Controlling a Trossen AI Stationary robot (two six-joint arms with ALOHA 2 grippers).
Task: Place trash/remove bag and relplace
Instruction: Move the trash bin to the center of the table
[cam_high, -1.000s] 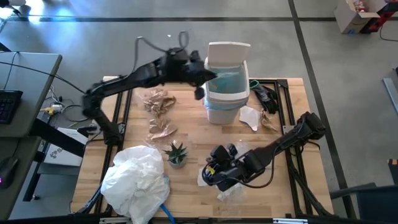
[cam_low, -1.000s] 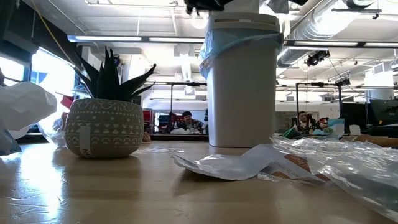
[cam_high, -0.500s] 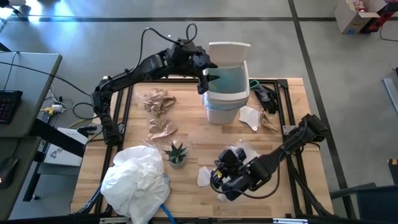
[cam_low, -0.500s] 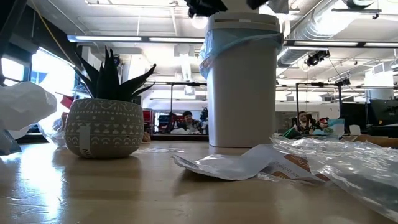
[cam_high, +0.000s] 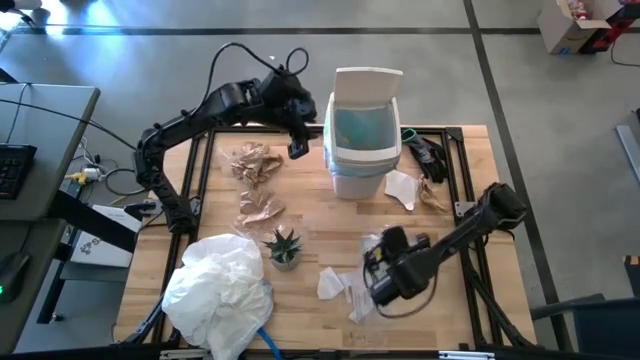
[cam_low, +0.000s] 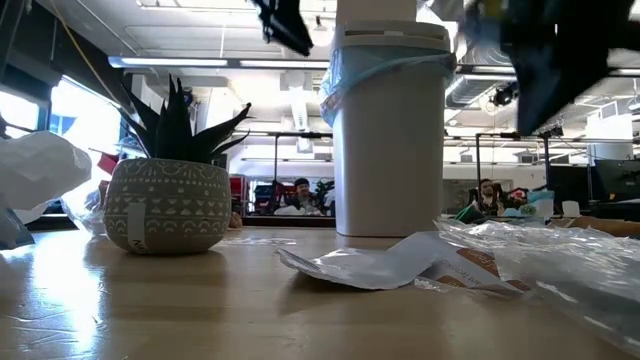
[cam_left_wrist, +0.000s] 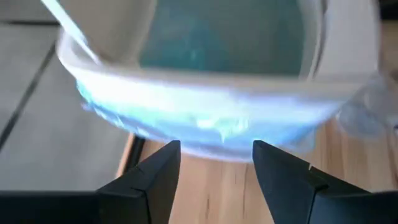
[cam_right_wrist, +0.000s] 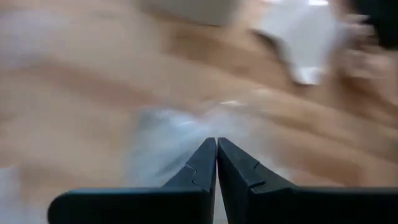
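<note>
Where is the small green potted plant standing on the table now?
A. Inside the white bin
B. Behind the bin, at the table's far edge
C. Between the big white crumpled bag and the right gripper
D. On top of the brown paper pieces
C: in the high view the potted plant stands on bare wood, with the white crumpled bag on one side and the right gripper on the other.

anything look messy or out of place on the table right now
Yes. Trash lies loose around the white bin: crumpled brown paper to its left, a white scrap at its base, clear wrappers near the right gripper. A big white bag slumps at the table's near edge.
</note>
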